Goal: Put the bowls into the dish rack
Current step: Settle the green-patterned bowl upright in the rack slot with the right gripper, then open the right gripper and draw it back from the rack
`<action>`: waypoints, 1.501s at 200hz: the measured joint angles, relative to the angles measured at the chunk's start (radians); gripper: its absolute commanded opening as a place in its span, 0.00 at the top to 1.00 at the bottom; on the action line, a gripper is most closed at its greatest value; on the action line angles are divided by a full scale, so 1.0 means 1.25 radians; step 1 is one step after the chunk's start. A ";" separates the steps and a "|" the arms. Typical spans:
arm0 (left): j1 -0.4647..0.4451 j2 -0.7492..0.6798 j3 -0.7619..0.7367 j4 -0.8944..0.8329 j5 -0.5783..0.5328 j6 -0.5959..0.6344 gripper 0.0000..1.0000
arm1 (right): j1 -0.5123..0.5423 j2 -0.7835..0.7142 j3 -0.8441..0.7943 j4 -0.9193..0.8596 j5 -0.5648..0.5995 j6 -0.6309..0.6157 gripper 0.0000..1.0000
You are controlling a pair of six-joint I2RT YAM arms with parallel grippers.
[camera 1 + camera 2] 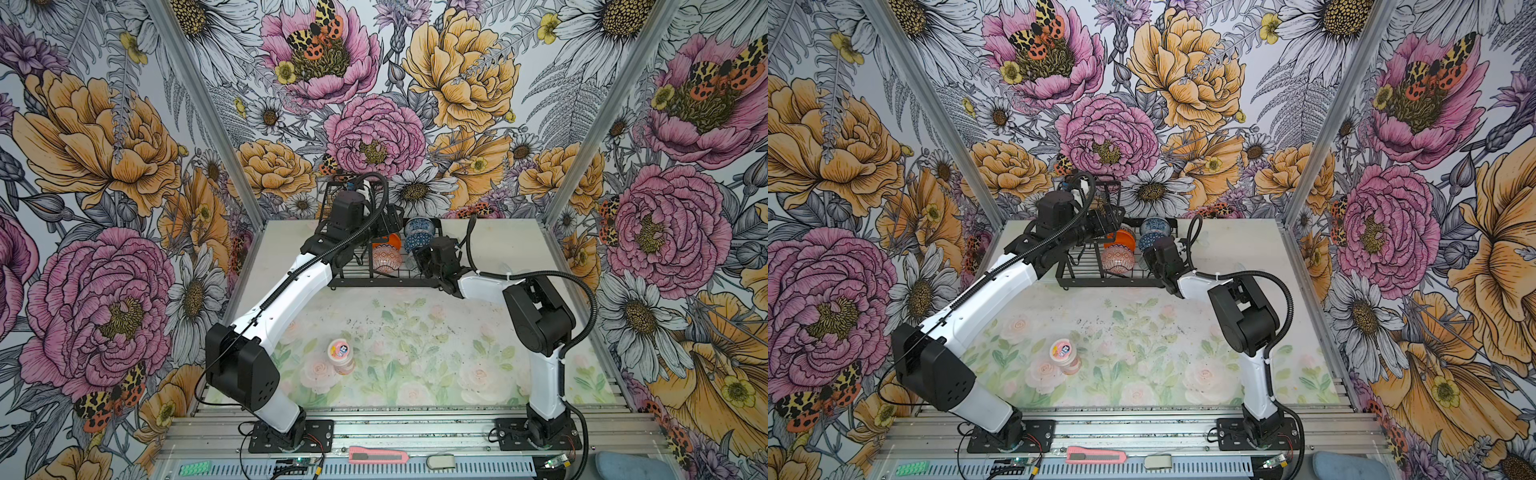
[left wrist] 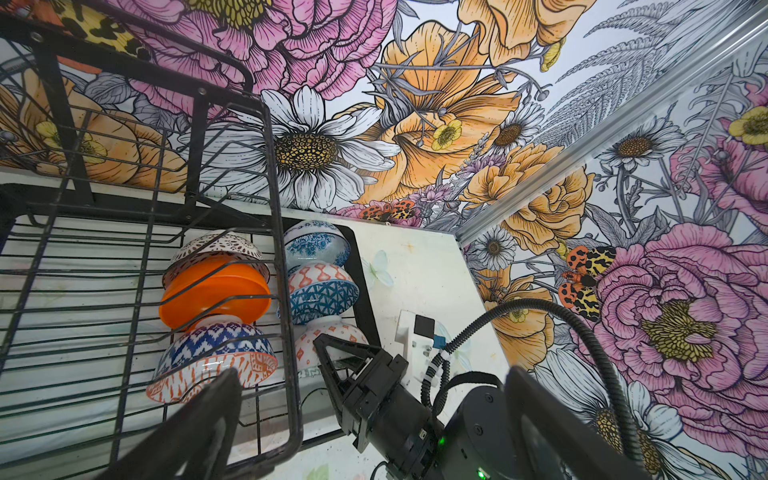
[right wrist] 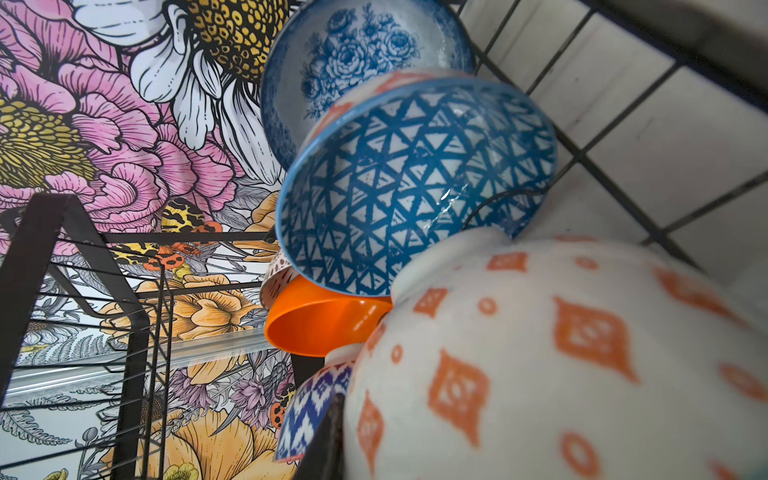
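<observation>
Right gripper sat at the rim of the orange-diamond bowl. Jaws hidden, so gripping or letting go: can't tell. Left gripper gaped wide, empty, prob. on standby. Bowl stood on edge in the dish rack, at the near end of its row. Foot pointed at the triangle bowl, mouth toward the gripper. No long axis, centre axis ran along the row. Prob. tipped so the wires prop it.

You find the dish rack at the far middle of the table, the bowls on edge in two side-by-side rows in its right half, the jar on the table well before it, left of centre, and the box cutter at the near edge.
</observation>
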 measured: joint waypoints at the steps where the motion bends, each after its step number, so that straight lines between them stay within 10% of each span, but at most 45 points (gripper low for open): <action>1: 0.000 0.000 0.000 0.000 0.000 0.000 0.01 | 0.000 0.000 0.000 -0.001 0.000 0.000 0.73; 300: 0.005 0.000 0.000 0.006 0.000 0.000 0.01 | -0.026 -0.033 0.027 -0.121 -0.029 -0.073 0.44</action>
